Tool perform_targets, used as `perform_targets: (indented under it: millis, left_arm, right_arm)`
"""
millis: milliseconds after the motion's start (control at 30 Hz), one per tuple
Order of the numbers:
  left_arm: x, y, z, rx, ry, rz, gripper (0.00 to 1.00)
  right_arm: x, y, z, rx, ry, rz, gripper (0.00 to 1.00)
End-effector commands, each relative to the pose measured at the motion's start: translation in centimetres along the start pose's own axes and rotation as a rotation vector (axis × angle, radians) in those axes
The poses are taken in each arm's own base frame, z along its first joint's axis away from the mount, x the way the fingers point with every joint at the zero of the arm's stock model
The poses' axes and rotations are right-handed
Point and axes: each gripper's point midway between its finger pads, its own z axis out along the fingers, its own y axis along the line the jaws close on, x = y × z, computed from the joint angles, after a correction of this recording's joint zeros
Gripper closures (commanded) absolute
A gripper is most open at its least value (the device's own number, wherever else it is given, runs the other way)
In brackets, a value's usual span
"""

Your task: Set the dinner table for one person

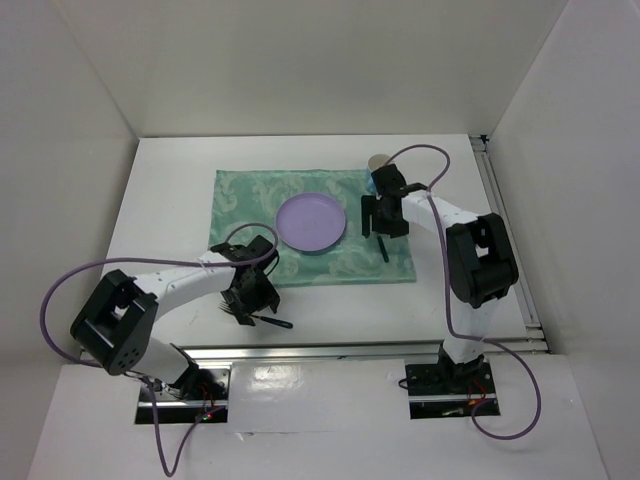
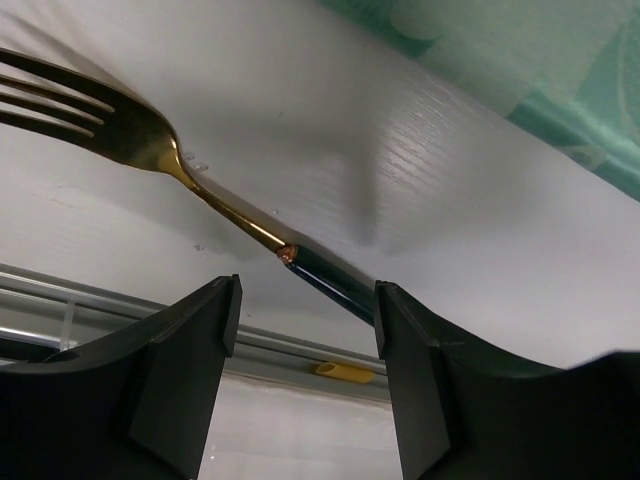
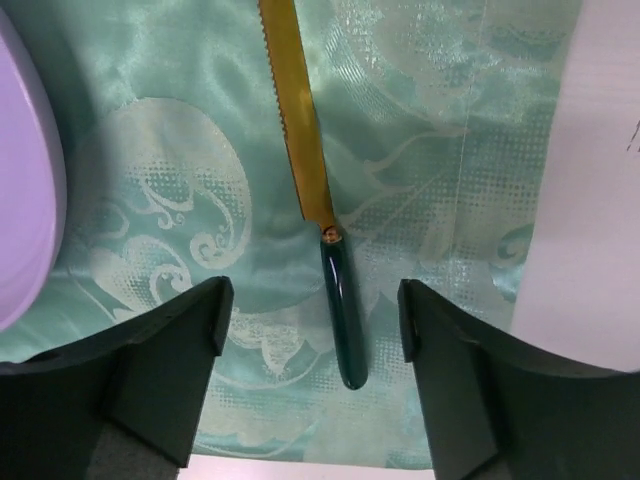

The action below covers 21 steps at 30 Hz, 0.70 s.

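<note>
Nearest the arm bases, a metal rail [image 1: 350, 347] is seen along the front edge of the large plain white dinner table [image 1: 160, 200], on which the whole setting is laid. Just beyond the rail, a gold-tined fork with a dark green handle [image 2: 215, 200] is found lying flat on the bare tabletop, off the cloth. It is judged to be out of place, since a fork is customarily set left of the plate. The left gripper [image 2: 307, 300] is held low over the fork with its jaws spread wide. The dark handle is framed between them and nothing is clamped, a stance suited to closing on the handle. Further in, a teal-green patterned rectangular cloth [image 1: 240, 200] is spread as a placemat. A round lilac plate [image 1: 312, 222] is centred on it so that room is left for cutlery on either side. To the right of the plate, a gold serrated knife with a dark green handle [image 3: 312, 190] is laid on the cloth, handle toward the near edge, as a diner would expect it. The right gripper [image 3: 315, 300] is poised above that handle with its jaws wide apart and nothing is gripped. Farthest back, by the cloth's far right corner, a pale round object, possibly a cup [image 1: 377, 161], is partly hidden behind the right arm.
</note>
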Motion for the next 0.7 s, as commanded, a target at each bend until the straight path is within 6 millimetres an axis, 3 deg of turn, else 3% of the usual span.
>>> perform_targets:
  millis: [0, 33, 300, 400, 433, 500, 533, 667]
  left_arm:
    - [0.5, 0.1, 0.8, -0.025, 0.028, -0.040, 0.28]
    - [0.5, 0.1, 0.8, -0.025, 0.028, -0.040, 0.28]
    - [1.8, -0.7, 1.9, -0.037, 0.036, -0.042, 0.39]
    - [2.3, -0.2, 2.5, -0.067, 0.043, -0.063, 0.62]
    - [2.2, 0.1, 2.5, -0.084, 0.035, -0.085, 0.83]
    - [2.4, 1.7, 2.1, -0.139, 0.022, -0.097, 0.99]
    - [2.4, 2.5, 1.8, -0.158, 0.001, -0.101, 1.00]
    - [1.6, 4.6, -2.4, -0.158, -0.095, -0.074, 1.00]
  right_arm:
    - [-3.4, 0.5, -1.8, -0.024, -0.103, 0.000, 0.20]
    - [-3.5, 0.5, -2.2, -0.025, -0.106, 0.000, 0.15]
    - [-3.5, 1.4, -6.4, -0.073, -0.155, -0.003, 0.14]
    - [-3.4, 1.3, -7.2, -0.059, -0.165, -0.009, 0.14]
    - [-3.6, 1.3, -7.7, -0.049, -0.183, -0.013, 0.14]
    - [-3.6, 1.1, -8.0, -0.026, -0.192, -0.027, 0.14]
    - [-3.9, 0.8, -8.3, -0.011, -0.198, -0.035, 0.14]
    - [-4.5, 0.7, -9.2, -0.003, -0.215, -0.041, 0.14]
